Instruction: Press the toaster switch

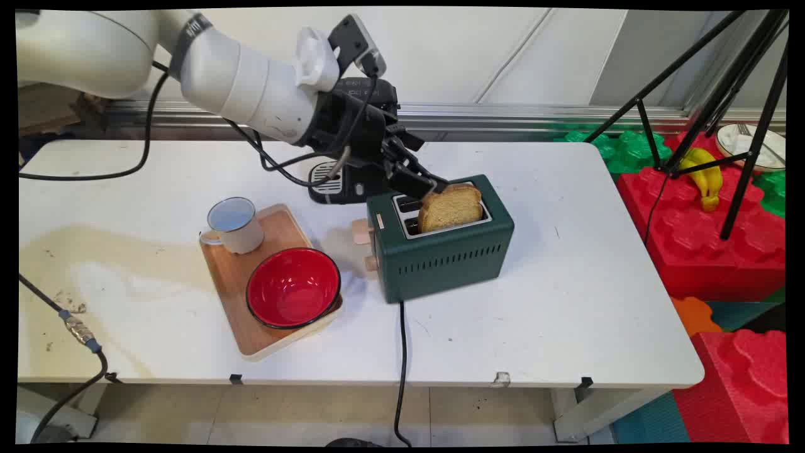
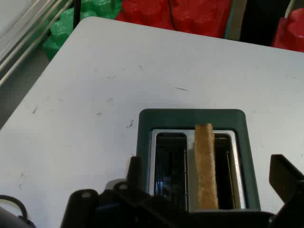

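Toaster (image 1: 440,251): matt dark-green painted body, bright metal slot rims, pale wooden knobs. Toast slice (image 1: 449,207): dry, porous crumb, browner crust. Tray (image 1: 234,277): smooth light wood. Bowl (image 1: 293,287): glossy red, black rim. Mug (image 1: 236,224): white enamel look, slight sheen. Surface (image 1: 566,264): matt white laminate, scuffed, stained at left. Gripper (image 1: 434,184): matt black plastic.
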### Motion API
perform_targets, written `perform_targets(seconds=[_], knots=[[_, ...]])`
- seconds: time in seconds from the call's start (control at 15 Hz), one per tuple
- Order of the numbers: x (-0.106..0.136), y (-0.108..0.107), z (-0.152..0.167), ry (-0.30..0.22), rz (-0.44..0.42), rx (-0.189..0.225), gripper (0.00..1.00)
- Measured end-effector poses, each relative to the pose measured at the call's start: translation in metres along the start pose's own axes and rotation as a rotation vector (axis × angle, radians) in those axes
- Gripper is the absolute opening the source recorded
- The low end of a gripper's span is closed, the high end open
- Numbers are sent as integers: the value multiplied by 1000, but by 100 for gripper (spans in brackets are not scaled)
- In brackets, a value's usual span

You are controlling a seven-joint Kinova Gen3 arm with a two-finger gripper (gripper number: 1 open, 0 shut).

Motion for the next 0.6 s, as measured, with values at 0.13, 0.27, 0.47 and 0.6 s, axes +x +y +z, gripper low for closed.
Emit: perform_targets(seconds=[0.13,0.27,0.47,0.6], knots=[[3,-1,-7,2,8,-1,100],[5,-3,-20,0,17,0,100],[4,-5,-34,-7,24,0,100],[3,-6,-45,-12,31,-1,100]])
